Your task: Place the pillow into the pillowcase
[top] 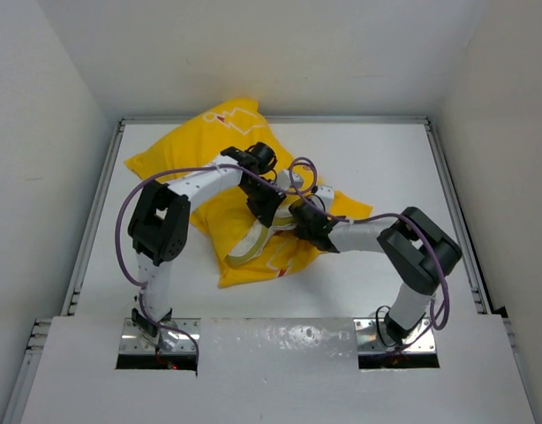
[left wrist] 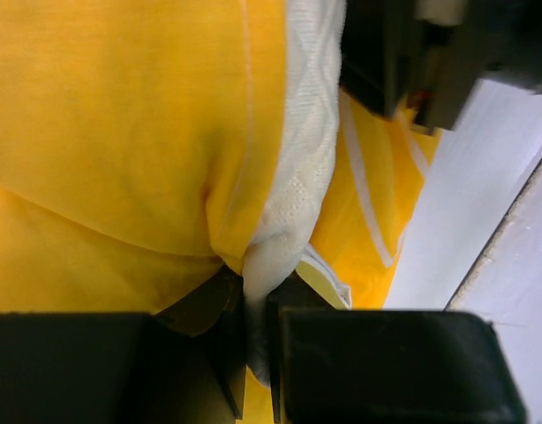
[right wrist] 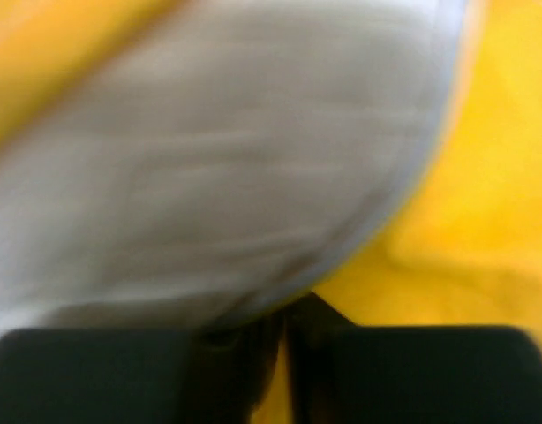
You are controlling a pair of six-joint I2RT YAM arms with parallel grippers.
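Pillowcase (top: 165, 155): crumpled on the table (top: 386, 159).
Pillow (left wrist: 306, 132): a white quilted edge shows at the pillowcase's mouth; the rest is hidden under the yellow cloth.
Left tool (left wrist: 256, 300): closed, pinching the pillow's edge beside the pillowcase's hem.
Right tool (right wrist: 284, 329): at the pillowcase's mouth, just beside the left tool; nearly shut and still closing.
Risk: the thin pinch may slip and let the pillow slide out; the close tools may knock together.
Count: one pillow, one pillowcase, two tools.

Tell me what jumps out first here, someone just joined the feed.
The bright yellow pillowcase sprawls across the middle of the table, the left arm and right arm meeting over it. In the left wrist view, the left jaws pinch a white pillow edge poking from the yellow.
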